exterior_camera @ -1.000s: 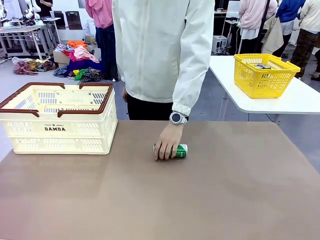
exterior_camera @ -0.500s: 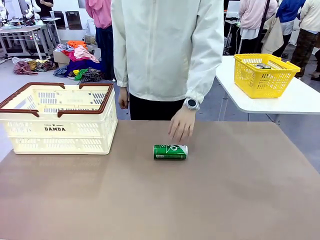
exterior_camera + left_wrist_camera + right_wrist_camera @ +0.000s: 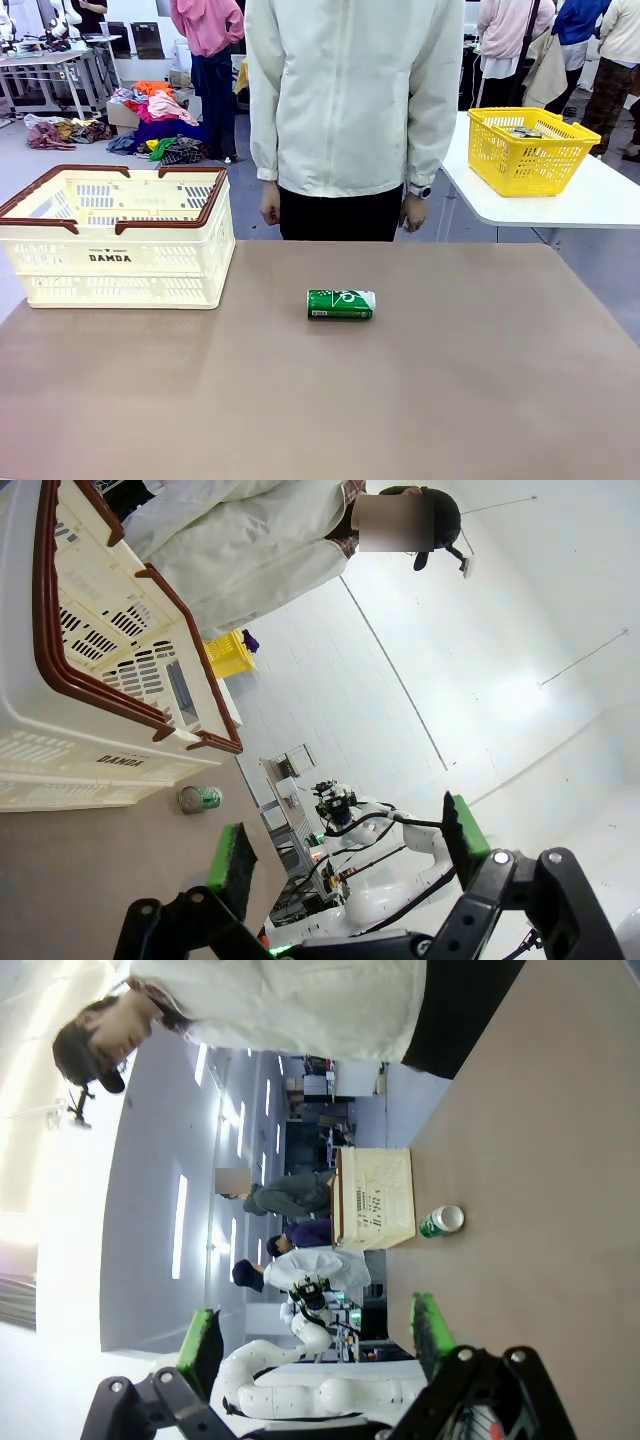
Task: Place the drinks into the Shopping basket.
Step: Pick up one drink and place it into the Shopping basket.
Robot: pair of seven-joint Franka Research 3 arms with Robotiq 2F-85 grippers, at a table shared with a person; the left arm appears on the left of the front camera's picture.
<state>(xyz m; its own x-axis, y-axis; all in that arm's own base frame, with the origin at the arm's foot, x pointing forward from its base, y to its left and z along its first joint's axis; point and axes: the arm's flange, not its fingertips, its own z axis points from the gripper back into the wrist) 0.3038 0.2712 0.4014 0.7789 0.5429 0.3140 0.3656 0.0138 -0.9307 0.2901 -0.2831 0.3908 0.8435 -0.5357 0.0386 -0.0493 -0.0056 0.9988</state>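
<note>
Green drink can [image 3: 341, 304] lies on its side mid-table [image 3: 450, 400], apart from Shopping basket [image 3: 118, 262], which looks empty: task not started; left gripper [image 3: 348, 842] & right gripper [image 3: 316, 1335] open, holding nothing.

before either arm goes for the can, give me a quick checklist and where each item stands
1. Can free to grasp: ok, it lies on its side alone on the table.
2. Person's hands clear of the can: ok, both hang at the person's sides beyond the far edge.
3. Left gripper open: ok, jaws wide, nothing between them.
4. Right gripper open: ok, jaws wide, nothing between them.
5. Basket upright with its top open: ok, it stands to the can's left.
6. Room on the basket floor: cannot tell, the floor is hidden.
</note>
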